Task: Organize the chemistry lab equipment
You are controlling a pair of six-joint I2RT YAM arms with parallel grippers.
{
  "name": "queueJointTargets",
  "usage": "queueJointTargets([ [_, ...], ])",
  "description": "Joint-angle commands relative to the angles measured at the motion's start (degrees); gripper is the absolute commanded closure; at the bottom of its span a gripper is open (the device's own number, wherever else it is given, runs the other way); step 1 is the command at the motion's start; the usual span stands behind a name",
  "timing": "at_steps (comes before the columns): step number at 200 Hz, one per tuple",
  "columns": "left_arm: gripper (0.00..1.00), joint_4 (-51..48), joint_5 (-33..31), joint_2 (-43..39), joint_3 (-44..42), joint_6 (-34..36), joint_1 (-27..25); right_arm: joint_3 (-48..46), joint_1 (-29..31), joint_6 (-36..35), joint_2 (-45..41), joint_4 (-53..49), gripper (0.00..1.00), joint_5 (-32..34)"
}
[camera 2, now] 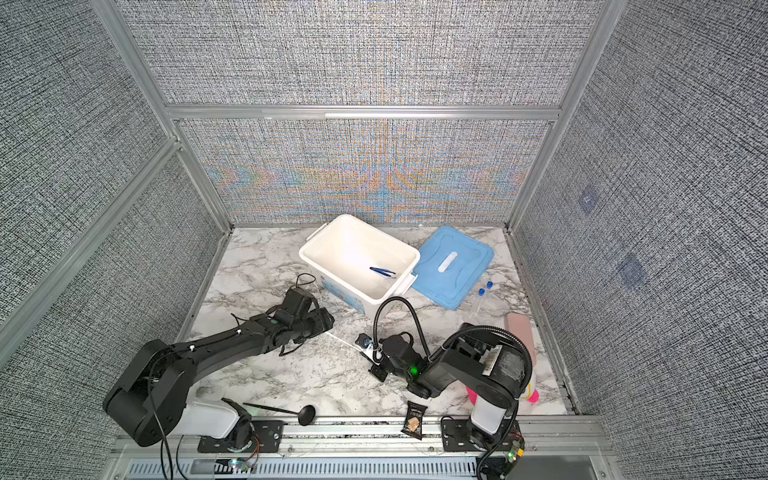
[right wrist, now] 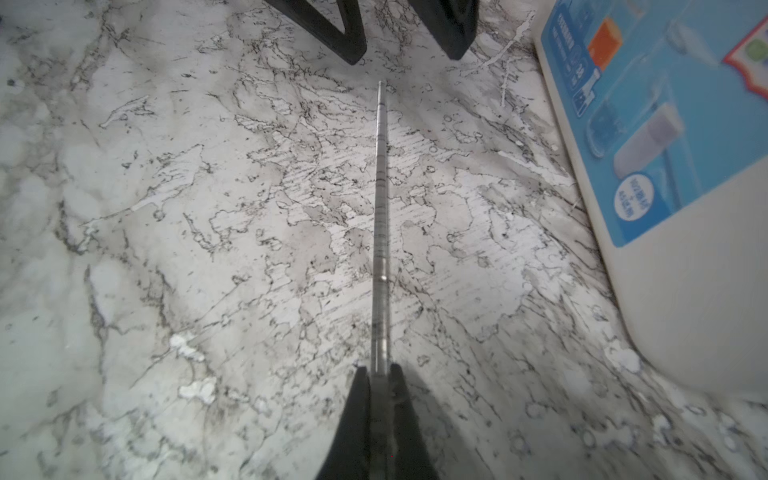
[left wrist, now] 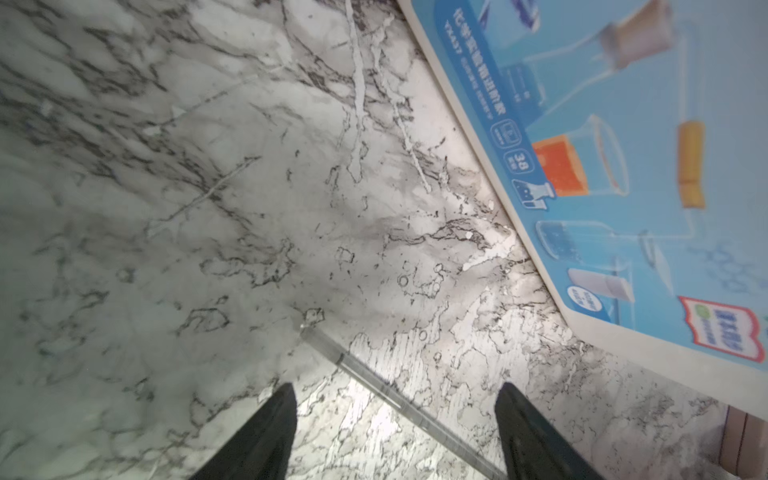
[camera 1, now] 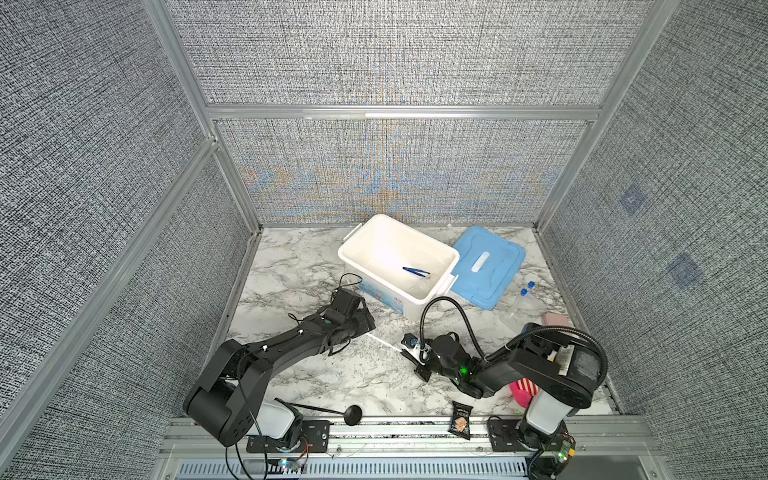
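A long thin white stick (camera 1: 386,344) (camera 2: 347,341) lies on the marble table in front of the white bin. My right gripper (right wrist: 380,368) (camera 1: 406,353) is shut on one end of the stick (right wrist: 381,208). My left gripper (left wrist: 397,388) (camera 1: 362,324) stands open over the other end, and the stick (left wrist: 357,368) lies below its fingers untouched. Dark blue tweezers (camera 1: 415,272) (camera 2: 382,272) lie inside the bin. Two clear blue-capped tubes (camera 1: 527,291) (camera 2: 484,289) lie on the table right of the blue lid.
The white bin (camera 1: 386,299) (camera 2: 345,291) stands open at the back, its blue lid (camera 1: 498,282) beside it on the right. A black snack packet (camera 1: 461,419), a pink striped plush toy (camera 1: 523,390) and a black ladle (camera 1: 353,415) lie along the front edge.
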Motion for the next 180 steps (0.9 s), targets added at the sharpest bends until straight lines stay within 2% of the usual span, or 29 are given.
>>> queueJointTargets([
  [1,0.23,0.8,0.0,0.6,0.4,0.1,0.0,0.9,0.2,-0.1,-0.7,-0.6,0.95,1.1],
  [58,0.23,-0.5,-0.8,1.1,0.5,-0.5,0.2,2.0,0.3,0.3,-2.8,-3.6,0.96,1.3],
  [124,0.25,1.8,0.6,2.5,0.1,-1.7,0.3,3.9,0.9,2.4,-1.1,-1.3,0.96,2.0],
  [180,0.41,7.4,2.7,3.0,-0.8,-4.6,0.6,4.9,1.9,5.2,0.8,3.0,0.97,3.7],
])
